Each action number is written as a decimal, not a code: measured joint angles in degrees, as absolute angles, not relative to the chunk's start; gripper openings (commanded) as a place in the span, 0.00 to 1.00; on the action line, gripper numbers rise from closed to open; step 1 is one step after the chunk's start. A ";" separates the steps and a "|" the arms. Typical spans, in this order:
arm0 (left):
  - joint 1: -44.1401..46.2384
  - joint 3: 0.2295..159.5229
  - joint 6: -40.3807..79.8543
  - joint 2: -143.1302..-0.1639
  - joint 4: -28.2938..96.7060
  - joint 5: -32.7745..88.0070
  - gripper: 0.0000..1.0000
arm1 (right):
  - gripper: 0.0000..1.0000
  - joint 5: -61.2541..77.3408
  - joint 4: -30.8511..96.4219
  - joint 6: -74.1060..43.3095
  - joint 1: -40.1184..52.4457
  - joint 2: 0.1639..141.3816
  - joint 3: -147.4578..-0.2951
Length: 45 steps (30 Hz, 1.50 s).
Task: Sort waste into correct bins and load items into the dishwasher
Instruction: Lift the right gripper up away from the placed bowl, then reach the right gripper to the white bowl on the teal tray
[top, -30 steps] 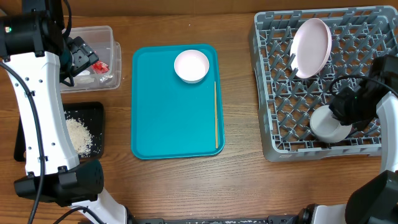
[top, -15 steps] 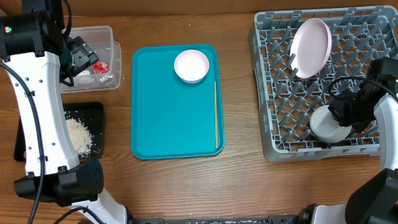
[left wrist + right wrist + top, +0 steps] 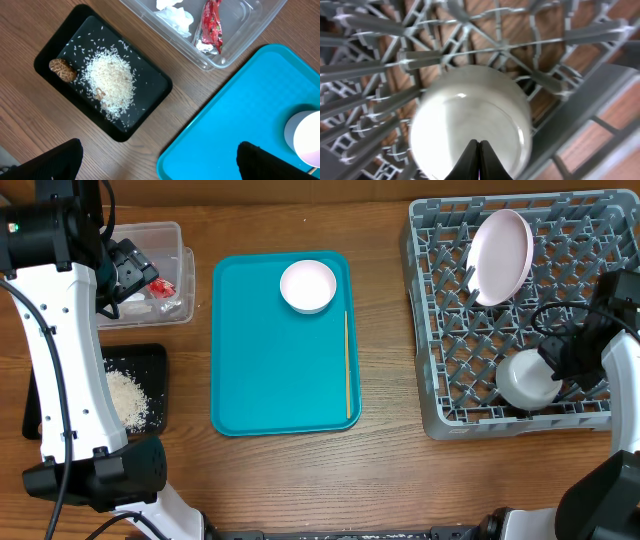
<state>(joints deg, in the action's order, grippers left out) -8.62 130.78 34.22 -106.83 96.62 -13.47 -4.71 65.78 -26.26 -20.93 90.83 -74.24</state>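
Observation:
My left gripper (image 3: 162, 165) hangs open and empty, high above the table beside the clear tub (image 3: 172, 238). The tub holds crumpled napkins (image 3: 175, 15) and a red wrapper (image 3: 210, 27). Rice crumbs (image 3: 110, 85) and a brown lump (image 3: 62, 70) lie in the black tray (image 3: 152, 358). A white bowl (image 3: 308, 285) and a thin wooden stick (image 3: 347, 365) rest on the teal tray (image 3: 270, 380). In the grey dish rack (image 3: 440, 330) a pale pink plate (image 3: 503, 255) stands on edge. A pale grey bowl (image 3: 525, 380) lies near the rack's front. My right gripper (image 3: 479, 145) is shut, its tips against that bowl (image 3: 470, 115).
The rack's pegs (image 3: 395, 60) crowd round the right gripper on all sides. The left arm's white link (image 3: 60, 360) stretches over the table's left edge, partly covering the black tray. Bare wood (image 3: 385, 330) lies between teal tray and rack.
The right gripper has drawn back slightly to the right, so more of the grey bowl shows. The bowl has shifted a little. The left arm has not moved.

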 measured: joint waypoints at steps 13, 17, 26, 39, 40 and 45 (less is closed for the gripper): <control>-8.62 130.78 34.22 -106.83 96.60 -13.47 1.00 | 0.21 7.20 65.63 -24.64 -16.03 84.31 -81.28; -8.62 130.78 34.22 -106.83 96.62 -13.47 1.00 | 0.82 14.63 56.95 -22.85 -7.33 79.79 -81.87; -8.62 130.78 34.22 -106.83 96.64 -13.47 1.00 | 1.00 14.50 32.38 -20.43 19.03 85.65 -82.56; -8.62 130.78 34.22 -106.83 96.62 -13.47 1.00 | 1.00 3.62 13.06 -10.68 35.59 117.32 -83.09; -8.62 130.78 34.22 -106.83 96.62 -13.47 1.00 | 1.00 2.94 13.08 -9.80 35.66 118.52 -83.44; -8.62 130.78 34.22 -106.83 96.62 -13.47 1.00 | 1.00 1.04 12.47 -4.64 35.51 121.03 -85.34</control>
<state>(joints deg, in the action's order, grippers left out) -8.62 130.78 34.22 -106.83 96.62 -13.47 1.04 12.47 -4.64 35.51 121.03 -85.34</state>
